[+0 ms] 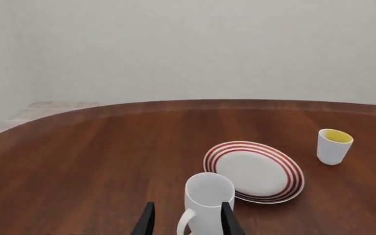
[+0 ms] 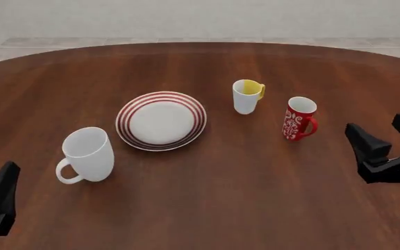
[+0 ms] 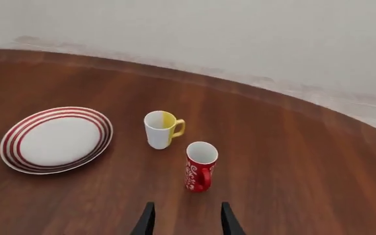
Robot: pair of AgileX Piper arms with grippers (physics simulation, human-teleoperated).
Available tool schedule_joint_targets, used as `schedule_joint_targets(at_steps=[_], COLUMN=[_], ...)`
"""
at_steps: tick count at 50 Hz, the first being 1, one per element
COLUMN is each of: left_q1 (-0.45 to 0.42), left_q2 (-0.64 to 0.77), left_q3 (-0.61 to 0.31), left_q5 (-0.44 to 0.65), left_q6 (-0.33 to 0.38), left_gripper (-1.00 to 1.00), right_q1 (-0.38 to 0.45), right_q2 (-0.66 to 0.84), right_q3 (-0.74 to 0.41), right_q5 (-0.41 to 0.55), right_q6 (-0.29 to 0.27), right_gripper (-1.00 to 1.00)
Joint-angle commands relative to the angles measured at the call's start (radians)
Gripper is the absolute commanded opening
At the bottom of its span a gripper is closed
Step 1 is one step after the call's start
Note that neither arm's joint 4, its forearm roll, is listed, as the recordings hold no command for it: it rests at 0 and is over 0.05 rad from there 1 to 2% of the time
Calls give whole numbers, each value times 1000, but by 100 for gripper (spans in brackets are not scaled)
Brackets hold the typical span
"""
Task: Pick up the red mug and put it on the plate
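Note:
The red mug [image 2: 299, 119] with a white swirl pattern stands upright on the table, right of the plate [image 2: 161, 121], handle toward the near right. My right gripper [image 2: 377, 127] hovers open, a short way right of the mug and nearer to me, with nothing between its fingers. In the right wrist view the red mug [image 3: 200, 167] stands just ahead of the open right gripper [image 3: 186, 221], and the plate [image 3: 56, 139] lies apart from it. My left gripper [image 2: 5, 177] sits at the near left corner. It is open [image 1: 188, 223] and empty.
A large plain white mug [image 2: 89, 154] stands near the left gripper, just ahead of its fingers in the left wrist view [image 1: 207, 198]. A white mug with a yellow inside [image 2: 247, 97] stands between plate and red mug, slightly farther back. The wooden table [image 2: 207, 198] curves away at the far side.

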Motion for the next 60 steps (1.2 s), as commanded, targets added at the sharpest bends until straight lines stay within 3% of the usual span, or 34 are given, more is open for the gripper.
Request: schedule_joint_targets(at_steps=[1,5,7,8,9,14,24,27,29,33,35,37,41,42,44,60], left_q1=[-1,-1,-1,-1,-2,-3,-2,-4,-3,-2,0,2,2,2,2,4], left_q2=[27,41,44,47,48,62,51,53,51,22,15,3,-6,-5,-4,-2], left_q3=[5,10,10,10,9,10,7,7,5,1,-2,-1,-4,-3,-1,-2], left_q5=[-32,-51,-54,-57,-58,-72,-59,-61,-56,-25,-16,-6,5,4,-1,0], left_q6=[-2,-2,-2,-3,-3,-4,-5,-5,-7,-9,-12,-15,-17,-17,-17,-14], left_gripper=[100,100,100,100,100,100,100,100,100,100,100,100,100,100,100,100], right_q1=[43,55,79,75,38,21,-30,-33,-26,-45,-46,-45,-61,-76,-76,-129], right_q2=[138,173,172,149,211,267,391,446,478,509,527,561,598,606,620,735], right_q3=[-180,-216,-228,-218,-243,-297,-413,-478,-497,-542,-559,-593,-613,-622,-628,-664], right_q5=[98,119,123,106,120,135,187,234,245,258,268,290,292,295,295,276], right_q6=[-112,-122,-170,-228,-203,-169,-162,-90,-106,-65,-73,-6,-10,19,-2,-14], right_gripper=[100,100,100,100,100,100,100,100,100,100,100,100,100,100,100,100])
